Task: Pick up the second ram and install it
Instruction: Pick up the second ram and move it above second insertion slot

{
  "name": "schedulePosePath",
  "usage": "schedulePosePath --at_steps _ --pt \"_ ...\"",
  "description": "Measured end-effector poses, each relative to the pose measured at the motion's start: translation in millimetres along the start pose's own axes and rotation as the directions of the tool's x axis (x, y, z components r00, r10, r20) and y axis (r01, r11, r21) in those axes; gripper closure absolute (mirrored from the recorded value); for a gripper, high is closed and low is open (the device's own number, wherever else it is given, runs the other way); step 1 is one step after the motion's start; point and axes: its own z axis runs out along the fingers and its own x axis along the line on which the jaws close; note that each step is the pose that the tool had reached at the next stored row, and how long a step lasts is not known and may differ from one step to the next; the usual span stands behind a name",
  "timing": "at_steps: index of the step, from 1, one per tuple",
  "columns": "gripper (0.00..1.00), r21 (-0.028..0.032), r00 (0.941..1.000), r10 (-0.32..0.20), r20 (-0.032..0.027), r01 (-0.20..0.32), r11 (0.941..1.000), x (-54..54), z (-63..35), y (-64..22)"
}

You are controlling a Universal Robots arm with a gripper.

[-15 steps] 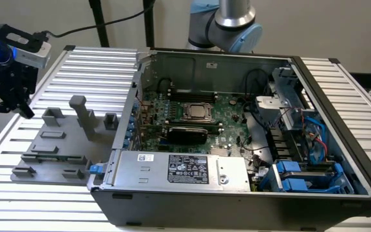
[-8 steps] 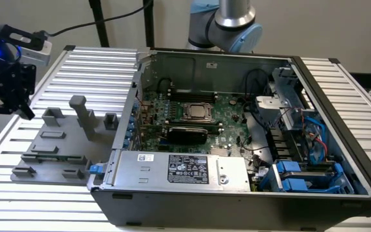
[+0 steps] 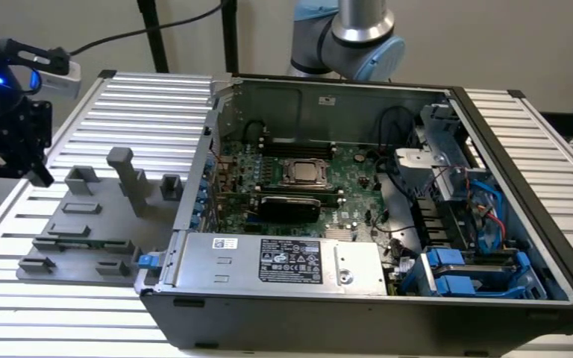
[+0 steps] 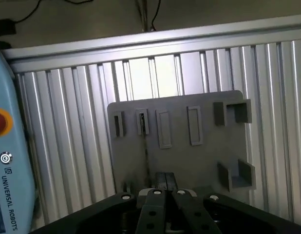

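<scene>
Claw (image 4: 165, 179) is pinched fully together, the two black fingers (image 4: 151, 214) flat against each other, and I can't see anything caught between them. It hangs over the grey fixture plate (image 4: 179, 161), out at the side of the plate farthest from the computer.

The second ram (image 3: 89, 243) isn't in the claw. It sits down in the plate below the claw, a long, thin green stick seated low on its edge. Looking down past the fingertips, it's just a thin dark line running away from them, a bit off their centre line and not touching.

Farther out from the claw on the same plate there are one taller grey post (image 3: 122, 175) and a pair of U-shaped brackets (image 4: 235, 173), all bare. The plate lies on a ribbed aluminium table (image 4: 67, 146). Close beside the claw there's a light blue pendant (image 4: 7, 161) with a red button.

Past the plate, well apart from the claw, is the open computer case (image 3: 525, 186). Inside it you can see the green motherboard (image 3: 351, 168), the silver power supply (image 3: 286, 261) along the near wall, and blue drive caddies (image 3: 465, 272) in the corner farthest from the claw. The silver and blue arm (image 3: 357, 33) stands behind the case.
</scene>
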Motion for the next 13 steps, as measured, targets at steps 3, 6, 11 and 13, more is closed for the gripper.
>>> schedulePosePath --at_steps 3,6,11,13 --pt "0.89 0.0021 0.9993 -0.038 -0.0071 0.038 0.9993 0.0 1.5 -0.3" --pt "0.89 0.0026 0.9978 -0.065 -0.0152 0.065 0.9979 -0.2 3.5 -2.1" --pt "0.89 0.0027 0.9958 -0.088 -0.0275 0.088 0.9961 -1.2 8.9 -10.9" --pt "0.89 0.0027 0.995 -0.095 -0.0317 0.095 0.9955 -1.6 11.8 -15.2"
